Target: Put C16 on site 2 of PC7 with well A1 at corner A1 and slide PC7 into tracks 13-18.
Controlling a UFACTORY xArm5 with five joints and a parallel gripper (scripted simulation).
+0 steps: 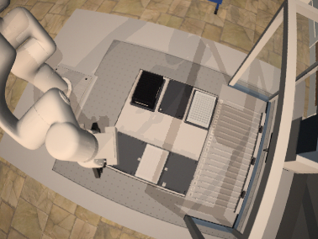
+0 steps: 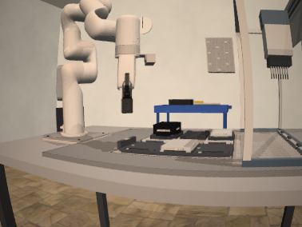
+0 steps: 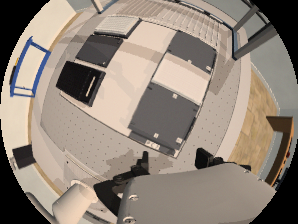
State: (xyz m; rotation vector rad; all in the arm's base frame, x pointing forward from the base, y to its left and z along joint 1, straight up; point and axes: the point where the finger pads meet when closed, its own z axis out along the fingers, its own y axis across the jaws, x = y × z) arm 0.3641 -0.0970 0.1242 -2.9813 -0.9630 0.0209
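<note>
The carrier PC7 (image 1: 127,155) (image 2: 216,149) (image 3: 162,117) lies on the apron in front of the rails (image 1: 229,151) (image 3: 178,11). The pale 384-well plate C16 (image 1: 151,163) (image 2: 180,145) (image 3: 182,76) lies on its middle site, site 2. I cannot tell its A1 corner. Sites 1 and 3 show bare dark floors. My gripper (image 2: 127,105) (image 3: 173,159) is open and empty, hanging high above the carrier's handle end (image 2: 127,141). The black block C51 (image 1: 147,89) (image 2: 167,129) (image 3: 79,80) and the white plate C15 (image 1: 201,109) (image 2: 221,133) (image 3: 120,24) sit in their nests.
Nest S2 (image 1: 176,98) (image 3: 99,50) between them is bare. The instrument's frame posts (image 1: 286,105) (image 2: 247,80) stand around the rails. A pipetting head (image 2: 276,40) hangs at the right. A blue table (image 2: 192,108) stands behind.
</note>
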